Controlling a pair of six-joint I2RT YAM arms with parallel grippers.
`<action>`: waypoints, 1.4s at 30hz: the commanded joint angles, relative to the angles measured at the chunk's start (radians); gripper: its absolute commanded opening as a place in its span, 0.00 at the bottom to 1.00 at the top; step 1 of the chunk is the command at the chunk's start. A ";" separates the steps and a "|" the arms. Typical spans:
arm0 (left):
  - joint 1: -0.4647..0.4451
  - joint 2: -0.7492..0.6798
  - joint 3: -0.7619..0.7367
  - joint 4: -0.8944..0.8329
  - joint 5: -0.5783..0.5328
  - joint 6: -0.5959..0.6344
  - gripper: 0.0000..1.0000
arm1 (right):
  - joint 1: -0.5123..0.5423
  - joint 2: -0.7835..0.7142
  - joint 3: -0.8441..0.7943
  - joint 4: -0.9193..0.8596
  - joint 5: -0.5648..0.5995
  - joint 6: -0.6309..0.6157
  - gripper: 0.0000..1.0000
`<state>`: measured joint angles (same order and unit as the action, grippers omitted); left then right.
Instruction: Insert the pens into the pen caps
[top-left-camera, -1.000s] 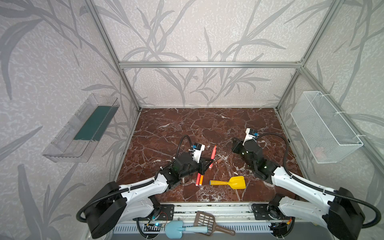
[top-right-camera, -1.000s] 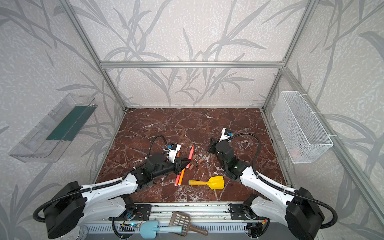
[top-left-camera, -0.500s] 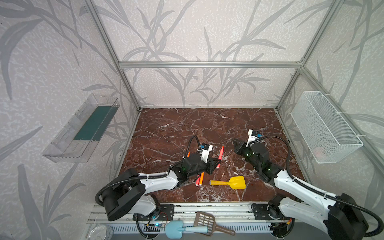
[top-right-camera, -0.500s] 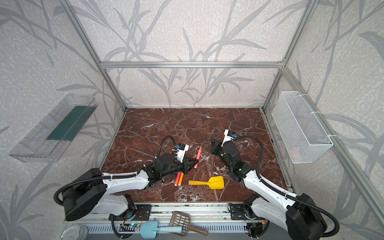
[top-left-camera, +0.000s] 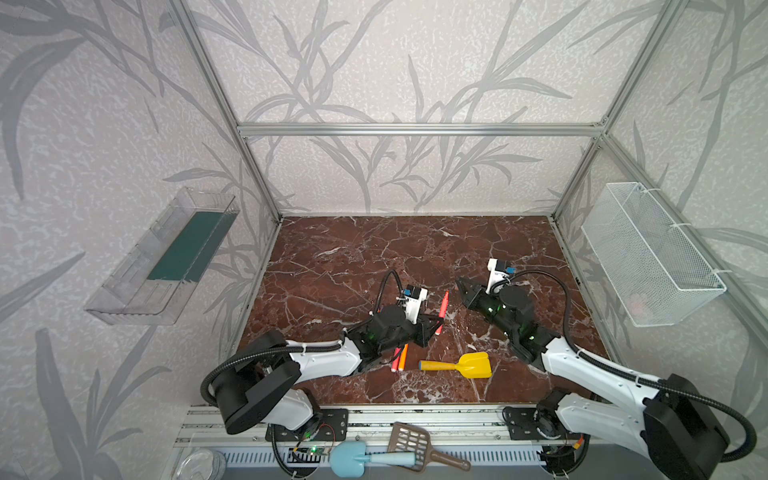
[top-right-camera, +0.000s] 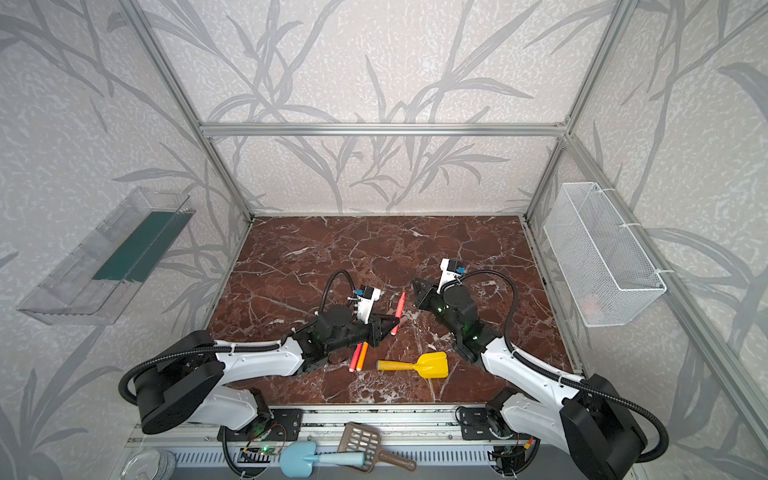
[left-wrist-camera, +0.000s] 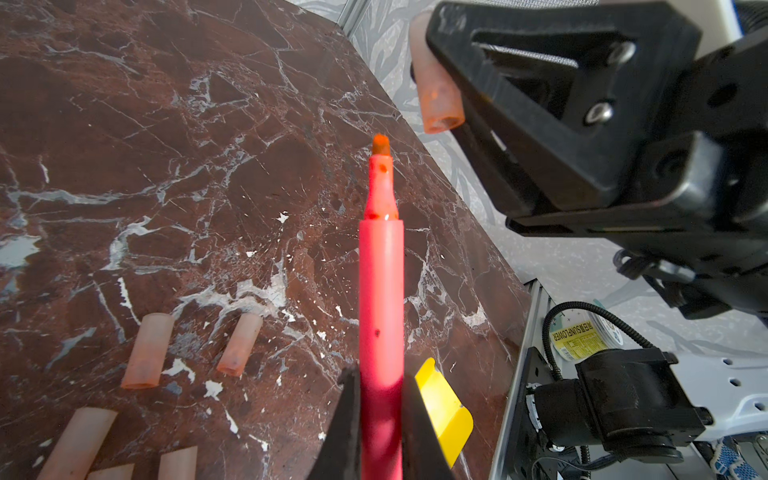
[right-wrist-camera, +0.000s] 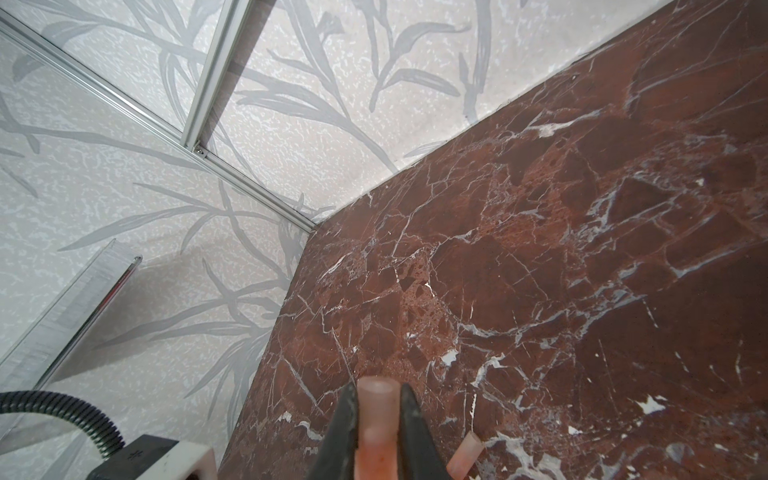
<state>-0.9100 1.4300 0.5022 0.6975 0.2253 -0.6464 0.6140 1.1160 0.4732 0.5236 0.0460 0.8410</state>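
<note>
Two robot arms close in over the marble tabletop (top-left-camera: 374, 257) for a capping attempt. The left gripper (left-wrist-camera: 380, 395) is clamped on the lower barrel of a red-pink pen (left-wrist-camera: 381, 282), held off the table with its tip aimed at the right gripper (right-wrist-camera: 379, 399). That one pinches a translucent pen cap (left-wrist-camera: 436, 91) by its sides. The cap's open mouth stands clear of the fingers, with a short gap between it and the tip.

The yellow toy shovel (top-left-camera: 461, 365) lies near the front edge, with two spare pens (top-left-camera: 400, 357) side by side next to it. Loose caps (left-wrist-camera: 147, 351) rest flat on the marble under the left gripper.

The pen looks light, stiff and smooth, so it could pivot in a loose grip. A low hold on the barrel, leaving the narrow neck free, seems right. The cap is likely thin and a little soft (a hard squeeze near the mouth might flatten it), so the grip belongs behind the mouth.

Against the view a second earlier, the left arm has swung the pen rightward, away from the spare pens and toward the cap. The right gripper has barely shifted.
</note>
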 joint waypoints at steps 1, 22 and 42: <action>-0.004 -0.007 0.022 0.039 0.010 -0.009 0.00 | -0.003 0.025 0.012 0.059 -0.034 -0.003 0.06; -0.004 0.012 0.018 0.069 0.036 -0.022 0.00 | -0.003 0.053 0.024 0.103 -0.050 -0.023 0.03; -0.004 0.046 0.018 0.106 0.044 -0.033 0.00 | -0.003 0.053 0.010 0.138 -0.057 -0.015 0.02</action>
<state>-0.9100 1.4681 0.5022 0.7616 0.2611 -0.6666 0.6140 1.1885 0.4755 0.6170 -0.0093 0.8337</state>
